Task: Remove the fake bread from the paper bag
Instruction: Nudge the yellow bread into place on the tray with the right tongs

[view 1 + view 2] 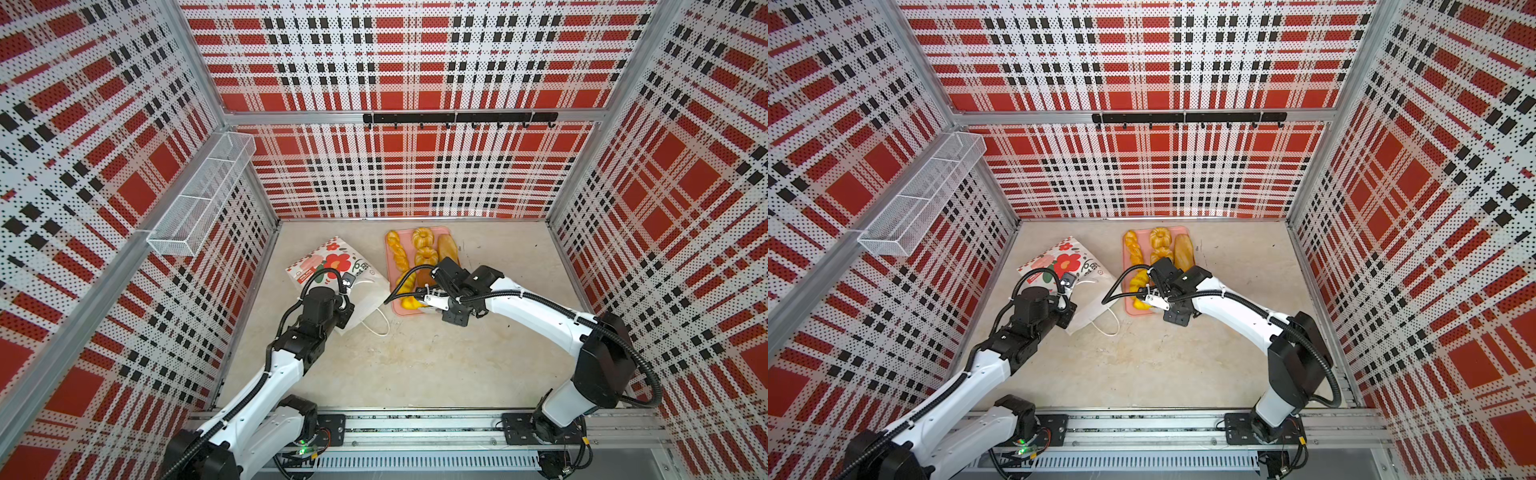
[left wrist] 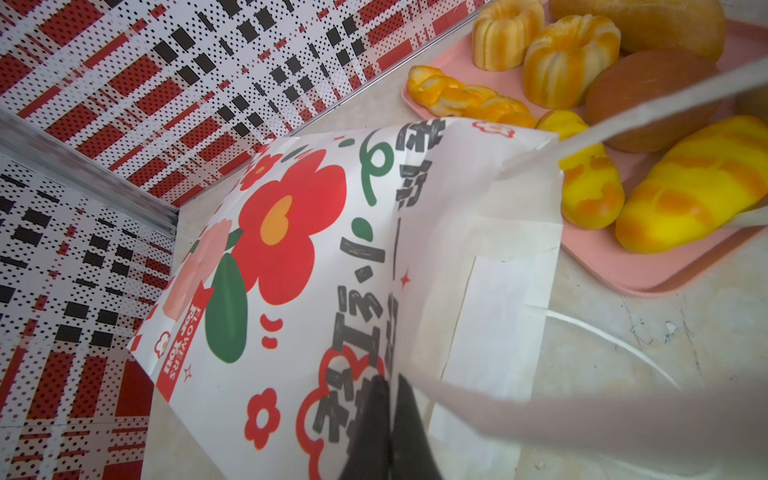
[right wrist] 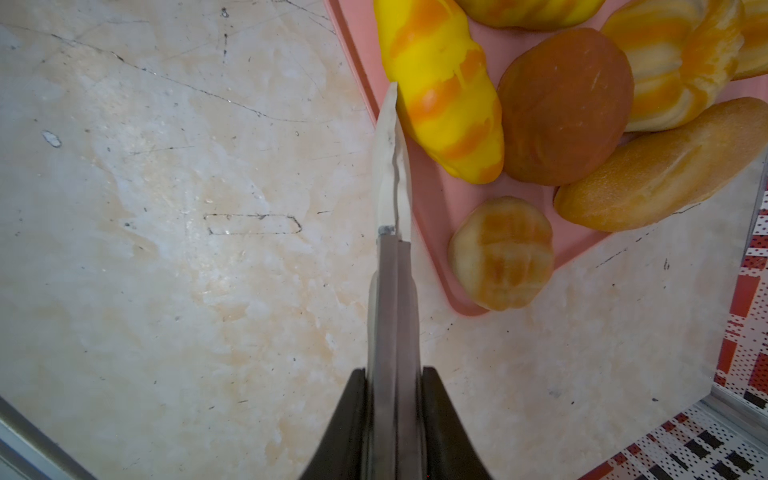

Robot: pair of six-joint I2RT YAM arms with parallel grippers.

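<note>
The white paper bag (image 1: 332, 262) (image 2: 332, 249) with red flowers lies tilted on the table at the left; its inside shows in part. My left gripper (image 2: 388, 399) is shut on the bag's edge near its mouth. The fake bread lies on a pink tray (image 1: 401, 311): a braid (image 1: 397, 249), two fluted rings (image 1: 423, 237), a long loaf (image 1: 449, 249), striped yellow rolls (image 3: 444, 104), a brown bun (image 3: 565, 108) and a crosshatched bun (image 3: 500, 253). My right gripper (image 3: 395, 374) is shut on closed metal tongs (image 3: 390, 187), whose tips rest beside a yellow roll.
The bag's white cord handle (image 1: 376, 326) trails on the table toward the front. A wire basket (image 1: 199, 199) hangs on the left wall and a black hook rail (image 1: 457, 118) on the back wall. Plaid walls close in three sides.
</note>
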